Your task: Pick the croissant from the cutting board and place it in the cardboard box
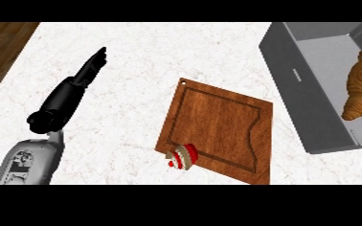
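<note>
The golden-brown croissant [354, 93] lies inside the grey box [300, 76] at the right edge of the head view, partly cut off by the frame. The wooden cutting board [222, 124] sits in the middle of the counter with no croissant on it. My left hand [88, 72] stretches over the counter at the left, fingers straight and pointing up and away, holding nothing. It is well left of the board. My right hand does not show.
A small red-and-cream striped object [182, 157] rests on the board's near left corner. The white marble counter [141, 52] meets a dark wooden strip [13, 40] at the far left.
</note>
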